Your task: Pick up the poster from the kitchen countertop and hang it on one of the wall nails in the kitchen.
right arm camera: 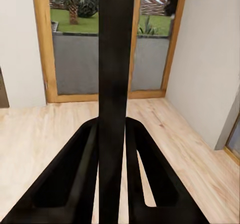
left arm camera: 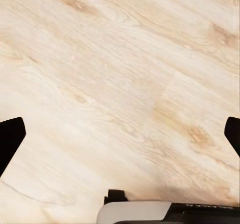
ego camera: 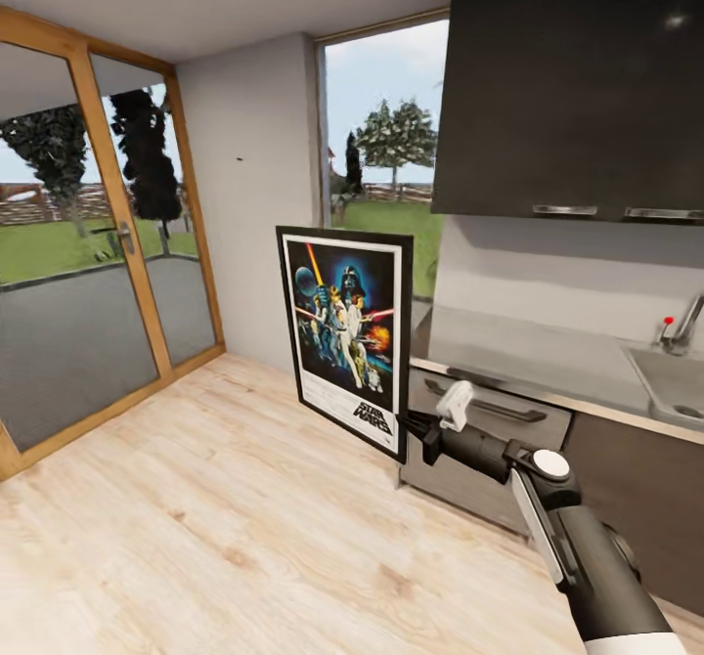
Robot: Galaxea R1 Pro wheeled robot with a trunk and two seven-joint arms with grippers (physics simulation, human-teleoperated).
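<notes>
Your right gripper (ego camera: pixel 411 427) clamps the poster (ego camera: pixel 344 334) upright above the floor (ego camera: pixel 196 518); your left gripper (left arm camera: pixel 120 134) hangs wide.

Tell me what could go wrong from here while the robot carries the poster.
1. The right end effector pinches only the side edge of the upright poster, so the poster may swing or slip out.
2. The countertop and its drawer handle are close to the arm; turning could knock the frame against them.
3. A small dark mark on the wall may be the nail; it sits high, so reaching could be hard.
</notes>
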